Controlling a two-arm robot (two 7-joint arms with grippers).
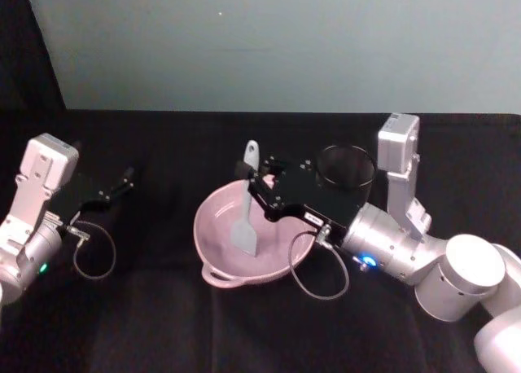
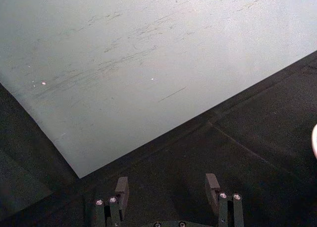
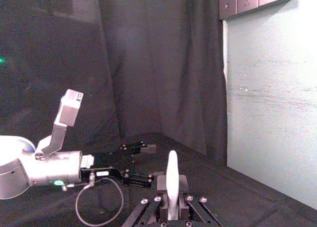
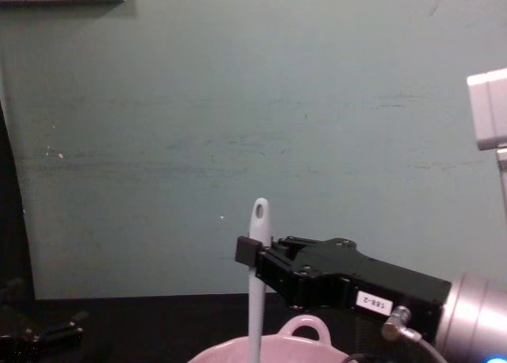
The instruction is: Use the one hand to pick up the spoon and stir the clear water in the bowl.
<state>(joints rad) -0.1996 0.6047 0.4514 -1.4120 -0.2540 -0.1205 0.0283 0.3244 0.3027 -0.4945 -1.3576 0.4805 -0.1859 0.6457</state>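
Where the head view looks down, the black two-finger right gripper (image 1: 253, 180) clamps the long slim white spoon (image 1: 244, 226), blade inside the wide pale pink glossy bowl (image 1: 213, 269). Left wrist view: left gripper (image 2: 167, 187) fingers wide apart. Chest view: spoon upright.

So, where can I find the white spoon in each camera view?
Head view: spoon at centre, blade inside the pink bowl.
Left wrist view: faces the wall and black cloth, away from it.
Right wrist view: spoon upright in the right gripper, near the camera.
Chest view: spoon low centre, rising from the bowl.
Shared landmark: the right gripper clamped on its handle.
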